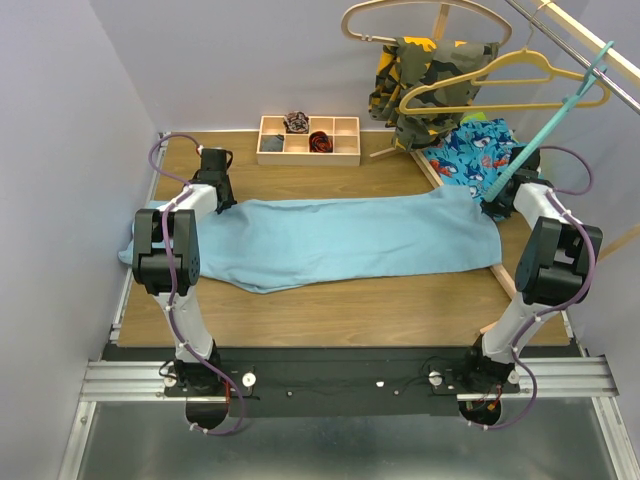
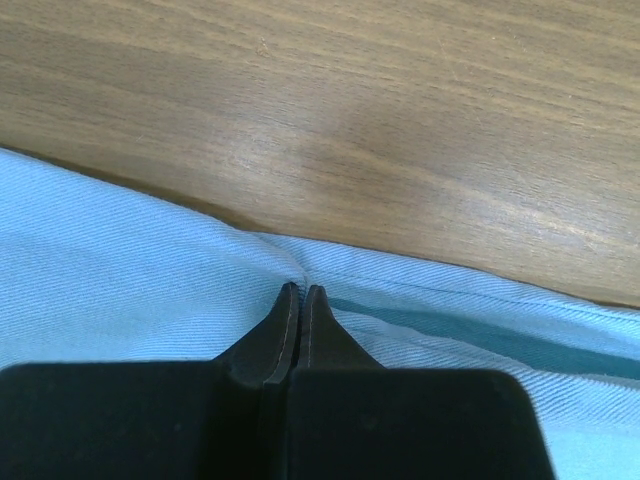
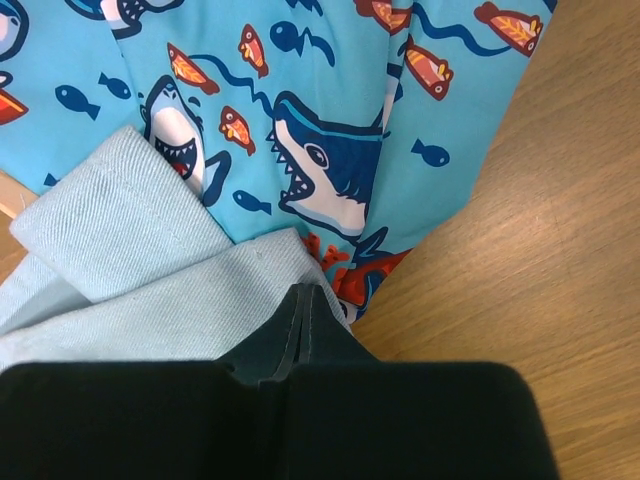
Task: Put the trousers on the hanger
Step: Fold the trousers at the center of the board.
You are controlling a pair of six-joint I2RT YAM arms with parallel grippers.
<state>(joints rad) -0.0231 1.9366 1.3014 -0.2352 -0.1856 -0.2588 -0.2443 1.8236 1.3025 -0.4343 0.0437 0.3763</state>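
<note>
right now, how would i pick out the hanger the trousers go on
Look above the far right corner of the table. The hanger slants there from high up down toward the shark-print cloth. It is the thin teal one, seen edge-on, unlike the yellow hanger and the pale wooden hanger beside it.

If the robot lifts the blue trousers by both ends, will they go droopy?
Probably droopy: the trousers lie soft and wrinkled, so the middle would likely sag between the left tool and right tool. They look thin, so likely light. The cloth puckers at the left tool's tip, so it probably bunches rather than slips.
</note>
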